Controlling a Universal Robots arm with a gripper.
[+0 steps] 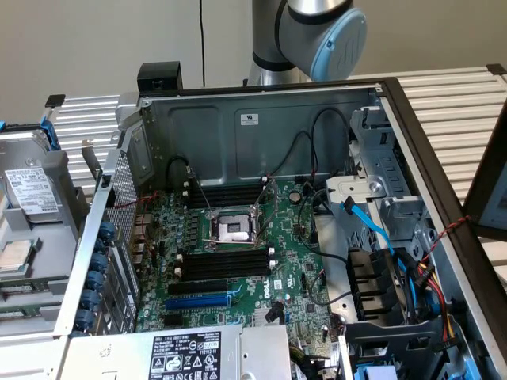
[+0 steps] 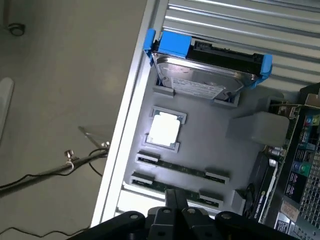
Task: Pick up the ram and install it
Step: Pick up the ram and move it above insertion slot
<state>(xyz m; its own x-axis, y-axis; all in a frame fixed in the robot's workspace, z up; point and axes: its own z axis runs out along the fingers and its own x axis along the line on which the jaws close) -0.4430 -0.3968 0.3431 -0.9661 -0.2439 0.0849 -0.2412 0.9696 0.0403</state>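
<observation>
Green flat ram stick (image 2: 155,185) lies in the grey plastic tray (image 2: 200,145); our black hand (image 2: 176,194) hangs over it, and whether it is clenched we cannot tell. We judge the pick-up in hand, calling for square alignment on the thin edge.

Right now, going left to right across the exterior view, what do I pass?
hard drive → blue card clips → CPU socket → blue cable → red-and-black twisted wire

Open computer case (image 1: 230,150), hard drive (image 2: 200,82), processor (image 2: 164,129)
</observation>
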